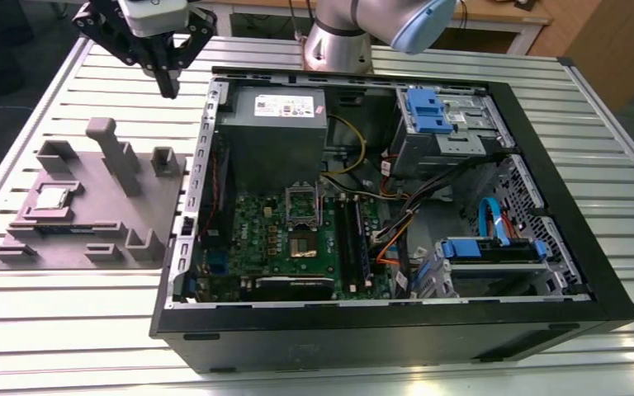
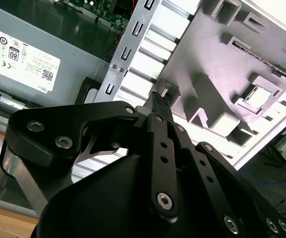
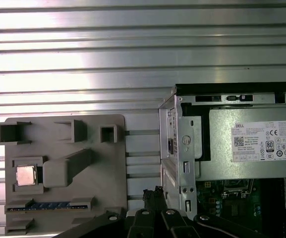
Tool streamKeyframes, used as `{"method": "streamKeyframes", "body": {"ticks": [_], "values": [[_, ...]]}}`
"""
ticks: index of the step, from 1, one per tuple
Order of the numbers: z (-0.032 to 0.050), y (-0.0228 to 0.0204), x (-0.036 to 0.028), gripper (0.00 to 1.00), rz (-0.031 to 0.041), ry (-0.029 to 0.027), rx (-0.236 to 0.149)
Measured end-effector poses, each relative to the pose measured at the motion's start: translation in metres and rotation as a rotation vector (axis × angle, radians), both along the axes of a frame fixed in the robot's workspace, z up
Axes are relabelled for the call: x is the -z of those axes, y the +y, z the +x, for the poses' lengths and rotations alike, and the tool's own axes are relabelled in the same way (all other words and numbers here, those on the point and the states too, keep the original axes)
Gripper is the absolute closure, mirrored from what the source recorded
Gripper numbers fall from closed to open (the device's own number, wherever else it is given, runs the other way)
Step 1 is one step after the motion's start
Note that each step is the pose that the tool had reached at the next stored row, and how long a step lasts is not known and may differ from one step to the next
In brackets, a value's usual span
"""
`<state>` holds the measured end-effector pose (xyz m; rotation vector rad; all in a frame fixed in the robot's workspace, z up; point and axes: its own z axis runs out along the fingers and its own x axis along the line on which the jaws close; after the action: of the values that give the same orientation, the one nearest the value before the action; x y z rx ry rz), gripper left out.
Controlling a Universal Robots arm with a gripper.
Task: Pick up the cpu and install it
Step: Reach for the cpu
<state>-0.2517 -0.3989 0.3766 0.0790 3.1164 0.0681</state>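
The gripper (image 1: 168,81) hangs above the slatted worktop (image 1: 75,330), just outside the far corner of the open computer case (image 1: 350,338). Its jaws are pressed together on nothing. The cpu (image 1: 53,198) lies flat, metal face up, in a square recess of the grey holder plate (image 1: 152,206). That plate rests on the worktop at the exterior view's left of the case.

From the jaws, the cpu lies further toward the exterior view's left, nearer that camera, lower and well apart. Being square, it offers no long axis, and its 4 edges run with the plate's edges. The metal-framed socket (image 1: 300,202) lies the opposite way from the jaws, inside the case.
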Motion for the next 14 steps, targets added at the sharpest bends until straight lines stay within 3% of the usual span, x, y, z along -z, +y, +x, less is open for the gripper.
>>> {"method": "streamKeyframes", "body": {"ticks": [14], "values": [[-0.0035, 0.0000, 0.0003, 0.90, 0.0000, 0.0000, 0.000]]}}
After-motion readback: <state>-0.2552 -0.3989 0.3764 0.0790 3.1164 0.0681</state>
